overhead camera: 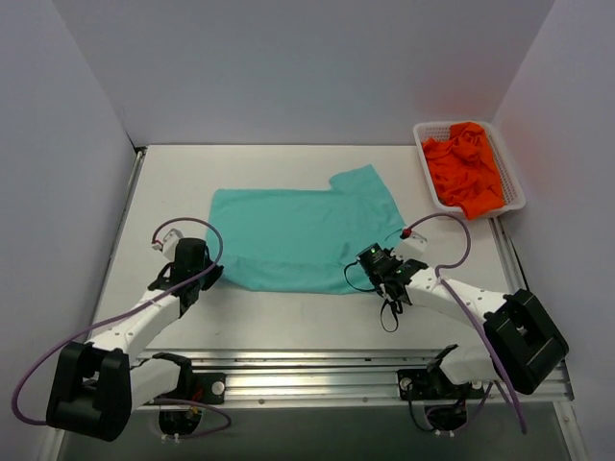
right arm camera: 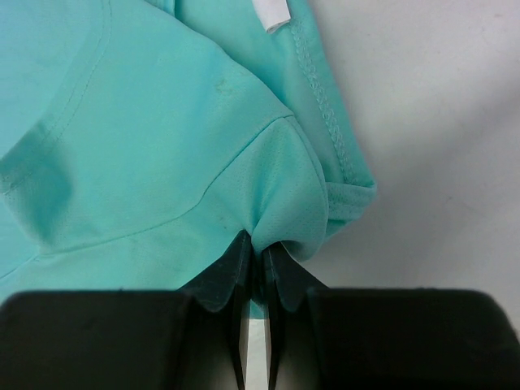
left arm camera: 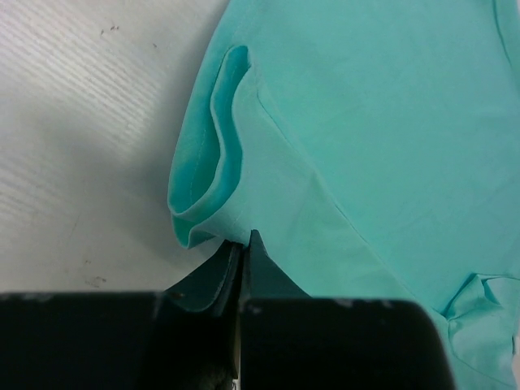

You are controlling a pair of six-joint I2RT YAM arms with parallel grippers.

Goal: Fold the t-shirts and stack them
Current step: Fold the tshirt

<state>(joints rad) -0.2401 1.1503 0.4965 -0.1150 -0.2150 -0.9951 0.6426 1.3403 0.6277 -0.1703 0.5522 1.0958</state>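
Observation:
A teal-green t-shirt lies mostly flat in the middle of the table, one sleeve pointing to the far right. My left gripper is shut on its near left corner. In the left wrist view the gripper pinches a folded edge of the cloth. My right gripper is shut on the near right corner. In the right wrist view that gripper holds a puckered bit of the shirt near a seam, and a small white label shows at the top. Orange t-shirts lie crumpled in a basket.
The white mesh basket holding the orange shirts stands at the far right corner of the table. Grey walls close in the left, back and right sides. A metal rail with both arm bases runs along the near edge.

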